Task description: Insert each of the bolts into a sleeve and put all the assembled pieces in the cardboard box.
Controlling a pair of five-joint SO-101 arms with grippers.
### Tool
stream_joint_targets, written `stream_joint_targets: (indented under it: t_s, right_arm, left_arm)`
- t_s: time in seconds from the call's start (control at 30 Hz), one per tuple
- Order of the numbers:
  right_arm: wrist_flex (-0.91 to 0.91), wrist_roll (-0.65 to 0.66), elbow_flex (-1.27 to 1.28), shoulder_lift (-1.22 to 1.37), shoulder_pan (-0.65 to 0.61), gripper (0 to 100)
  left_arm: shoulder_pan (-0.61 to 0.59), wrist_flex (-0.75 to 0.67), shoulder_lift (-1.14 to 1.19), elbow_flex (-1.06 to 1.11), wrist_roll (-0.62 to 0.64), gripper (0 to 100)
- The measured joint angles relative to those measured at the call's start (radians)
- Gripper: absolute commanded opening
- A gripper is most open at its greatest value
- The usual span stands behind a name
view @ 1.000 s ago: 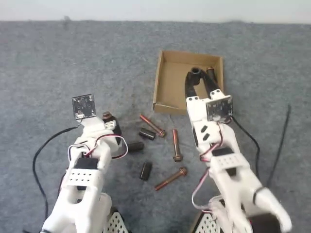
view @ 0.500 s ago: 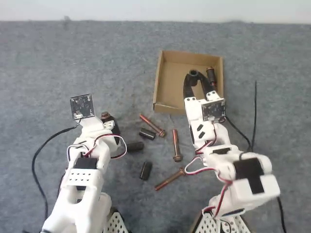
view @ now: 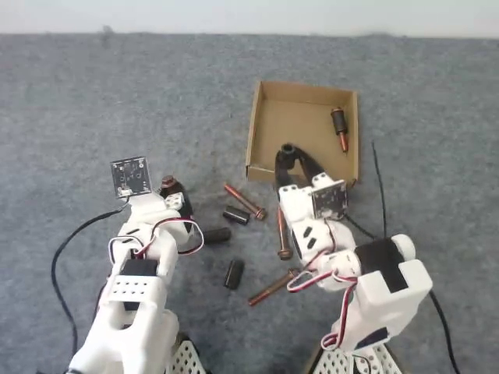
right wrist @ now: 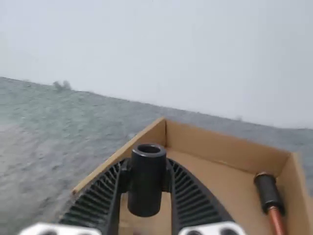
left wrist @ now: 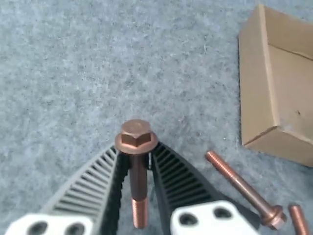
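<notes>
The grey carpeted table [view: 117, 93] carries a cardboard box [view: 255, 132] at about one o'clock from its middle. At seven o'clock from the box, three loose bolts [view: 244, 201] and three black sleeves [view: 234, 273] lie scattered.

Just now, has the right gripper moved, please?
Yes: the right gripper, holding the black cylindrical sleeve, drew back toward the near wall of the brown cardboard box.

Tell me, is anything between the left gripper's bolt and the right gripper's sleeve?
The box's left wall is. The held bolt and the held sleeve have carpet and that wall between them; the loose bolts lie nearer the arms' bases.
</notes>
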Motion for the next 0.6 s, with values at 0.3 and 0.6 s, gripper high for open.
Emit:
stream_joint_targets:
  t_s: [0.3, 0.6]
  right_arm:
    - [-0.121, -0.011, 0.132, 0.0, -0.014, 0.6]
    - [-0.267, -0.015, 0.253, 0.0, -0.078, 0.6]
  left_arm:
    - [0.0, -0.002, 0.0, 0.0, 0.0, 1]
    - [0.0, -0.002, 0.0, 0.0, 0.0, 1]
